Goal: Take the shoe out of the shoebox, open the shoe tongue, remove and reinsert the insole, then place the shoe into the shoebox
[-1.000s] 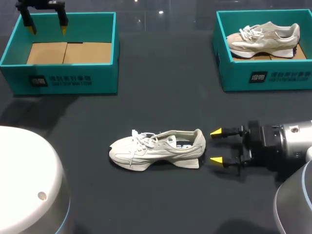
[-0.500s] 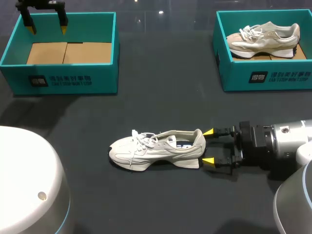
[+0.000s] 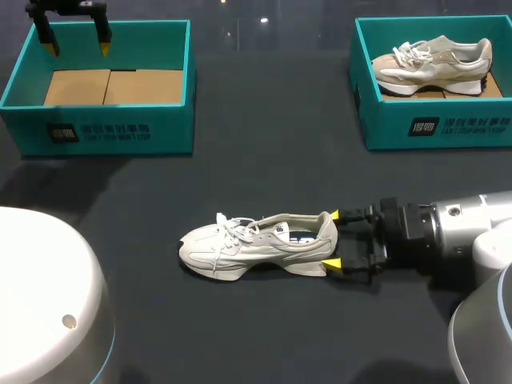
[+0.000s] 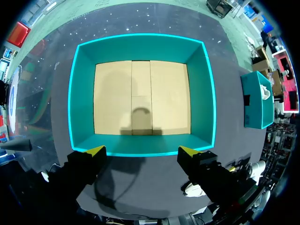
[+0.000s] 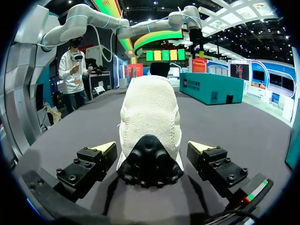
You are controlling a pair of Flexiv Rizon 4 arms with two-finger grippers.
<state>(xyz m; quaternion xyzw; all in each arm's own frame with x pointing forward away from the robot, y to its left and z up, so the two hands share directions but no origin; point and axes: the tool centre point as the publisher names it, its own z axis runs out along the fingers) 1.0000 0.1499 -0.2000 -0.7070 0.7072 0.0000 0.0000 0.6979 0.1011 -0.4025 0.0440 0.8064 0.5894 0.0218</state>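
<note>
A cream sneaker [image 3: 256, 244] lies on its sole in the middle of the dark table, toe to the left. My right gripper [image 3: 332, 238] is open, with one yellow tip on each side of the heel [image 5: 150, 117]. In the right wrist view the heel sits between the fingers [image 5: 108, 147] with small gaps on both sides. My left gripper [image 3: 76, 44] hangs open over the far edge of the empty teal shoebox [image 3: 96, 128]. In the left wrist view that shoebox [image 4: 140, 41] shows its bare cardboard floor ahead of the left gripper [image 4: 143, 151].
A second teal shoebox [image 3: 432, 124] at the back right holds another cream sneaker [image 3: 432, 64]. My robot's white body [image 3: 48, 304] fills the near left corner. Dark table surface lies between the boxes and the shoe.
My right gripper has slid left toward the sneaker, and its open fingers now flank the heel. The left arm and the shoe have not moved.
</note>
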